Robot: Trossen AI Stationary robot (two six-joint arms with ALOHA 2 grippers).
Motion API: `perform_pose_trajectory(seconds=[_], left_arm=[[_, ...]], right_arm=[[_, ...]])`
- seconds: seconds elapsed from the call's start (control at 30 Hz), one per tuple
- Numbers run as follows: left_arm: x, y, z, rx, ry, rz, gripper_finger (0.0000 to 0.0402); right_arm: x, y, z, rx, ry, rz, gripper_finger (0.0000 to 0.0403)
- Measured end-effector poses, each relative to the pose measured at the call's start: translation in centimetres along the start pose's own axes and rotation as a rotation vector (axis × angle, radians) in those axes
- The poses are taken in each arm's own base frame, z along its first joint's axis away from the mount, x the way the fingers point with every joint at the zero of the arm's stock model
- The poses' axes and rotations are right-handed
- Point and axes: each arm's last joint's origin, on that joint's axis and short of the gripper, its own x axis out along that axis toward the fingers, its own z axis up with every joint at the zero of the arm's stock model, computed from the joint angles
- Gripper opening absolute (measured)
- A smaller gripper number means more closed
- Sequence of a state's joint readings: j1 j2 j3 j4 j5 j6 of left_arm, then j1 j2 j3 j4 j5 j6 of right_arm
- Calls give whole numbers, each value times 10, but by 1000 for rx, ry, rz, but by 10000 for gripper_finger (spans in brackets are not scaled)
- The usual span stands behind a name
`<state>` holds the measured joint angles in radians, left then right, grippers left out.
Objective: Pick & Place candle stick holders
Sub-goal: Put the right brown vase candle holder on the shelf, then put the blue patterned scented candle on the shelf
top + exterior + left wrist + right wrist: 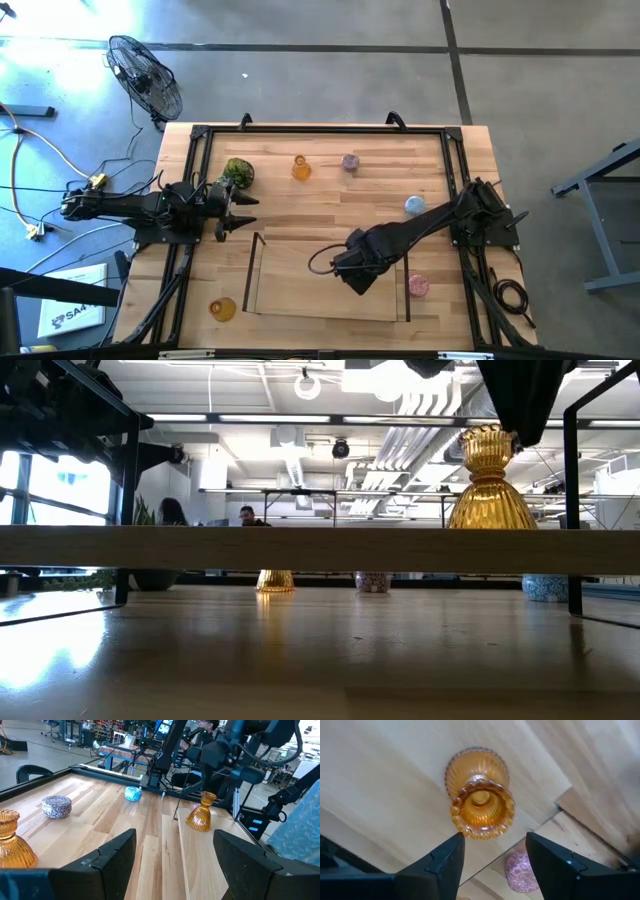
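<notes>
My right gripper is open and points down over an amber narrow-necked holder that stands upright on its base on top of the raised wooden shelf. The fingers stand just above the holder's beaded rim, on either side; no touch shows. The same holder also shows in the low view and the left wrist view. My left gripper is open and empty at the table's left. A second amber holder, a mauve one, a light blue one, a pink one and a third amber one stand on the table.
A green plant in a dark pot lies close to my left gripper, on its far side. A black frame runs around the tabletop. The shelf's thin dark legs hold its board up off the table. The pink holder is just outside the shelf's right leg frame.
</notes>
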<state>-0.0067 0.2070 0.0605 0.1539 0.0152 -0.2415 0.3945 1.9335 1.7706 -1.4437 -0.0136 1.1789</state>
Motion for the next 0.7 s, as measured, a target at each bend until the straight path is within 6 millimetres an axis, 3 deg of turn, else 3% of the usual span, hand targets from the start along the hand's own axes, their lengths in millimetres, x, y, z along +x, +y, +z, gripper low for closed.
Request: perform_pose_trajectory(seconds=[0.43, 0.7], left_arm=[[0, 0, 0, 0, 0, 0, 262], [0, 0, 0, 0, 0, 0, 262]], right_arm=[[-25, -10, -15, 72, -103, 42, 257], [-48, -30, -19, 85, -210, 39, 353]])
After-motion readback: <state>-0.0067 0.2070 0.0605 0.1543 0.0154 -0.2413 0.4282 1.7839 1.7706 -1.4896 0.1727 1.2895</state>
